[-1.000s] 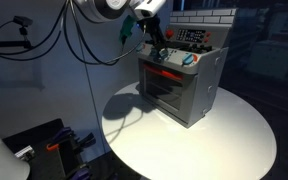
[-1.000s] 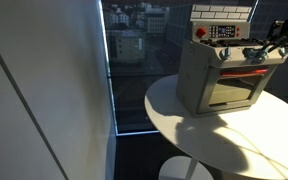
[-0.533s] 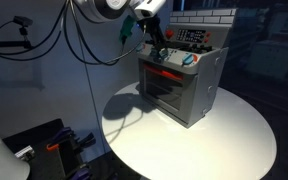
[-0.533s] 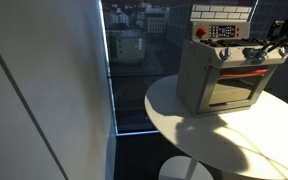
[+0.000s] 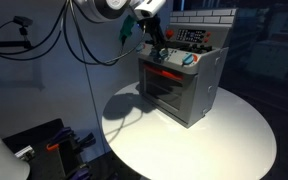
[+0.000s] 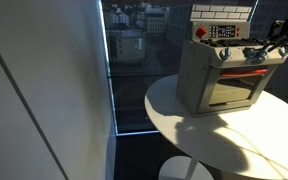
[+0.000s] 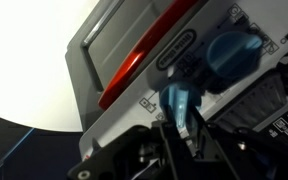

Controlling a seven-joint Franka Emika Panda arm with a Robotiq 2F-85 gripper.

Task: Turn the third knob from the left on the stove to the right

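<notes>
In both exterior views, one stove point(image 5: 189, 95) point(image 6: 199, 75) stands on one round white table point(image 5: 234, 130) point(image 6: 184, 120). It sits toward the upper left part of the tabletop in an exterior view point(image 5: 189, 95), and toward the upper right edge of the frame in an exterior view point(image 6: 199, 75).

Count of parts:
- One brick-patterned back panel point(image 5: 199, 18) point(image 6: 222, 12) rises at the top rear of the stove.
- One red bar point(image 7: 134, 65) crosses the door, with one window point(image 7: 119, 40) above and left of it in the wrist view.
- Two teal knobs show in the wrist view: the gripped knob point(image 7: 181, 100) at centre and the second knob point(image 7: 229, 55) up and right of it. The knobs also show in the exterior views, where the gripped knob sits between others in the row.
- One arm point(image 5: 144, 20) reaches down from the top of the frame.

End effector: the gripper point(image 7: 182, 118) point(image 5: 160, 52) point(image 6: 267, 45) is at the knob row on the stove front. Its dark fingers point(image 7: 164, 135) stand narrowly apart, pressed close on either side of the gripped knob and apparently clamping it.

Change from the earlier frames: none visible. Arm, gripper and stove hold the same positions as 0.5 s and 1.0 s ago.
</notes>
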